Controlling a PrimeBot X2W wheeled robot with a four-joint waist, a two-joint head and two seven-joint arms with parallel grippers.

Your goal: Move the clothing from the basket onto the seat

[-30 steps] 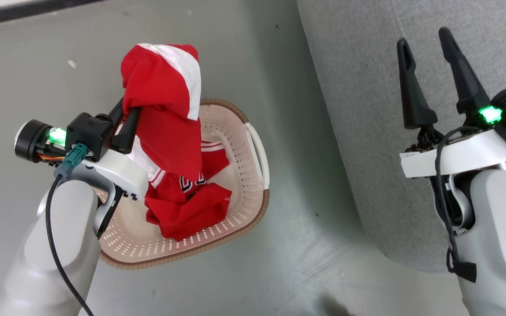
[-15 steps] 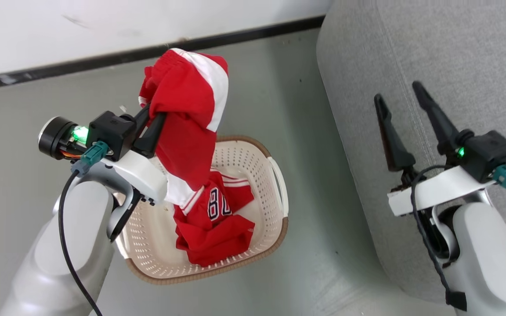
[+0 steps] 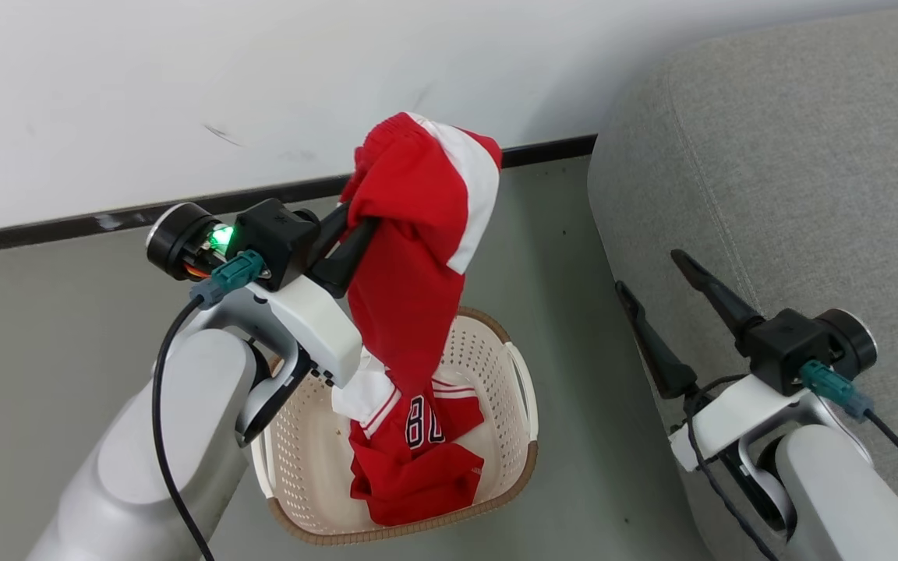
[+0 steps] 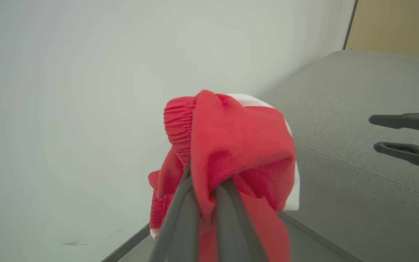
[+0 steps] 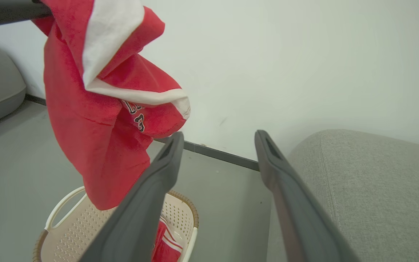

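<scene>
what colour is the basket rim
Brown, woven-look, around the cream perforated plastic basket; clearest in the head view.

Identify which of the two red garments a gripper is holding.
The white-panelled garment, pinched in the shut left gripper and hanging over the basket; the other garment lies crumpled inside it.

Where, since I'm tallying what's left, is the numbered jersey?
Head view, lower middle: the jersey lies in the basket, beneath the red garment hanging from the left tool.

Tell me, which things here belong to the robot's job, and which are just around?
In the job: red garment held up by the left gripper; numbered jersey; basket; grey sofa.
Just around: white wall; black skirting; floor.
</scene>
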